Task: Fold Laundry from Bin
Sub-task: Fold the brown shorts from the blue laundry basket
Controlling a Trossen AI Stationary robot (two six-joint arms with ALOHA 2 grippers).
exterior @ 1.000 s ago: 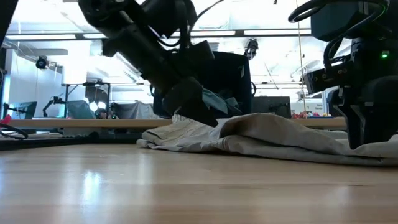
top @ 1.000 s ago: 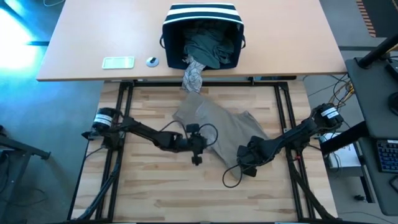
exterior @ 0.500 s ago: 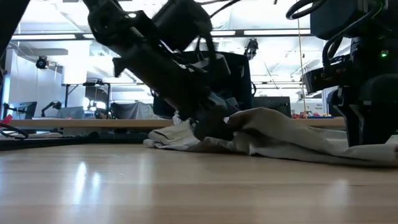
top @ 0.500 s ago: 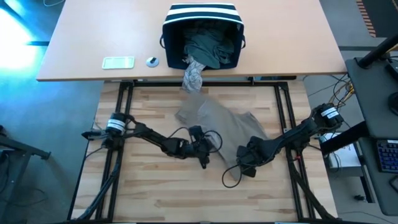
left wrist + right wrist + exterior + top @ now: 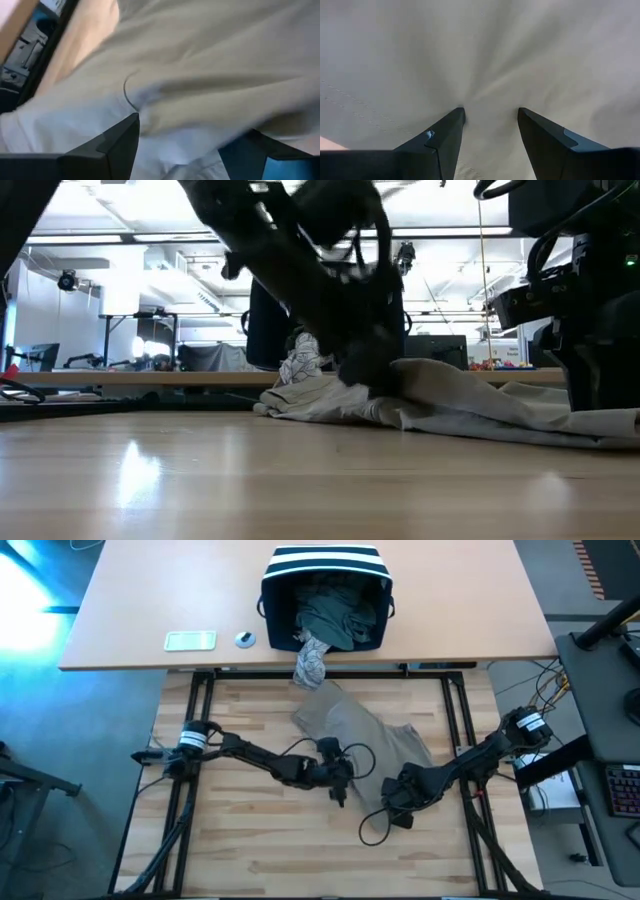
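My left gripper (image 5: 340, 783) has dragged the tan shirt (image 5: 365, 735) rightward toward my right gripper (image 5: 398, 802). Both look partly open, though the left is blurred. The fold is under way.

Bright ceiling strip lights (image 5: 150, 232) — desks and monitors (image 5: 30, 356) behind.

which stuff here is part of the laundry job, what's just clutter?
Job: tan garment on the work table, under both grippers, left and right; striped bin; dark green clothes in it; patterned garment hanging out.

Clutter: flat pale slab; small round thing.
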